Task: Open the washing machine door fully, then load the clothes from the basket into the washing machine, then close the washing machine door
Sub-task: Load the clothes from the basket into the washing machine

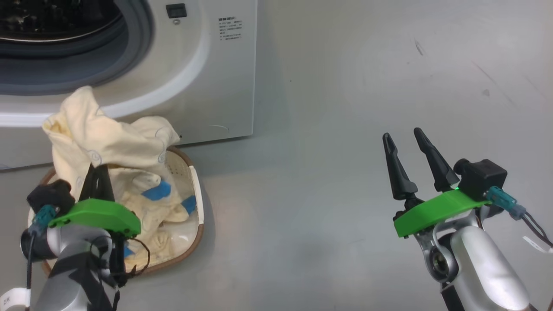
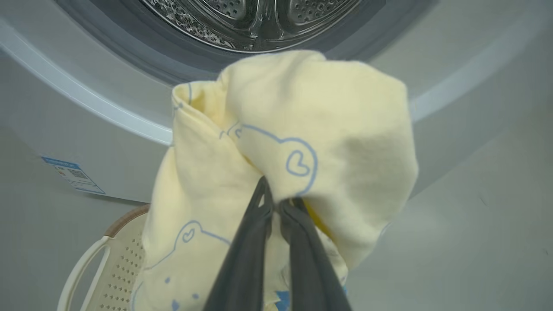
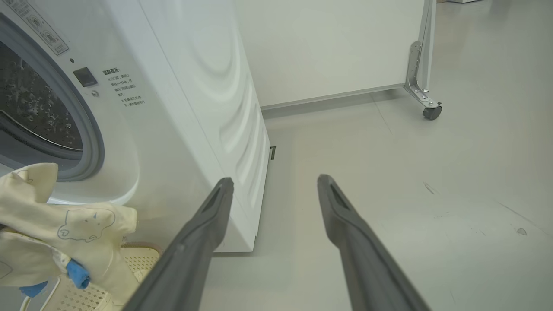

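Observation:
My left gripper is shut on the clothes, a pale yellow bear-print fabric lifted above the basket. In the left wrist view the gripper pinches a bunched fold of the clothes just below the washing machine's steel drum. More fabric with blue patches trails into the basket. The washing machine stands behind with its opening uncovered; the washing machine door is out of view. My right gripper hangs open over bare floor to the right, holding nothing, and its fingers spread wide in the right wrist view.
Grey floor stretches to the right of the machine. A white panel on a castor wheel stands behind the machine's right side. A blue label sticker sits low on the machine's front.

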Controlling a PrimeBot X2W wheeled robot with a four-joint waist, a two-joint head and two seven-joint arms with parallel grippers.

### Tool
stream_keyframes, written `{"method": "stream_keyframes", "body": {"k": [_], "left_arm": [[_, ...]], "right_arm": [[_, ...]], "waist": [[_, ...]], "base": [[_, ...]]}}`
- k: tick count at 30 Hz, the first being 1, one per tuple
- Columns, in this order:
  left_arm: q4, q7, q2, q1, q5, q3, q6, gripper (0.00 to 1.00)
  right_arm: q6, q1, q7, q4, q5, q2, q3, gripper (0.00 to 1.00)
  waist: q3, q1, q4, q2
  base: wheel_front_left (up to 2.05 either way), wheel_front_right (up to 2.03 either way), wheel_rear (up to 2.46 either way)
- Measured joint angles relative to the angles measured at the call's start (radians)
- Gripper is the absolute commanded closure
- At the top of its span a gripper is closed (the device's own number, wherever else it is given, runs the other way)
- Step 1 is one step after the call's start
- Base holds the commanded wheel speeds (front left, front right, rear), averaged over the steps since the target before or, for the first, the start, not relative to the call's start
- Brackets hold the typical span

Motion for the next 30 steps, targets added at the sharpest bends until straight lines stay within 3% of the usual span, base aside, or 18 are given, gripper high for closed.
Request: {"method": "stream_keyframes", "body": {"k": [8,19,24,30], "left_arm": [[-0.148,0.000,-0.034,0.113,0.021,0.066,0.000,1.00],[-0.280,0.000,-0.049,0.168,0.022,0.084,0.000,1.00],[-0.324,0.000,-0.037,0.142,0.022,0.121,0.000,1.00],[-0.350,-0.001,0.014,-0.012,0.019,0.182,0.000,1.00]], "right_arm": [[0.000,0.028,0.000,0.008,-0.007,-0.001,-0.008,0.00],[0.000,0.057,0.000,0.008,-0.007,-0.002,-0.014,0.00],[0.000,0.053,0.000,-0.002,-0.007,-0.002,-0.001,0.00],[0.000,0.030,0.000,-0.004,-0.007,-0.002,0.011,0.00]], "waist": [[-0.060,0.0000,0.023,0.0000],[-0.083,0.0000,0.046,0.0000],[-0.039,0.0000,0.039,0.0000],[0.035,0.0000,0.014,0.0000]], "base": [[0.00,0.00,0.00],[0.00,0.00,0.00],[0.00,0.00,0.00],[0.00,0.00,0.00]]}}
